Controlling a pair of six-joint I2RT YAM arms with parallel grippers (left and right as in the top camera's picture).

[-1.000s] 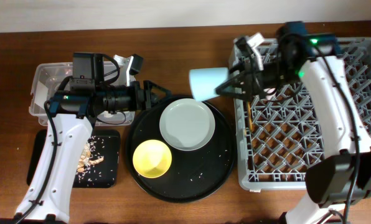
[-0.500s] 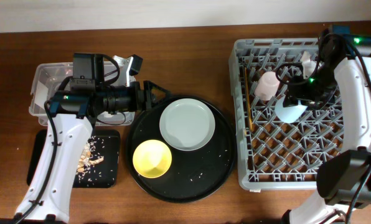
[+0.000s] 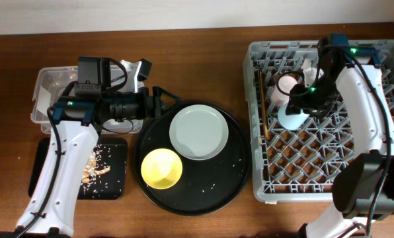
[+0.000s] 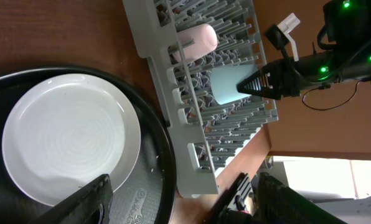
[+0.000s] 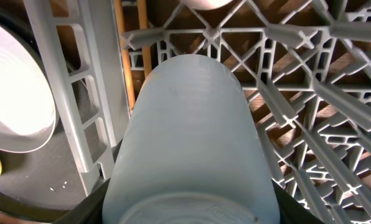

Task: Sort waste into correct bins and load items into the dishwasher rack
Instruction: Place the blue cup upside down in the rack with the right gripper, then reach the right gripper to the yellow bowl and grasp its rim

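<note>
Blue cup (image 3: 293, 119) is clamped by the right gripper (image 3: 305, 104) and set among the pegs in the upper left part of the dishwasher rack (image 3: 329, 187). It is just beside the pink cup (image 3: 287, 84) and near the chopsticks (image 3: 263, 106) along the rack's left wall. The right arm is arched over the rack. Left of the rack, the left gripper (image 3: 166, 102) is held spread apart and empty at the round tray's (image 3: 236, 182) rim.
</note>
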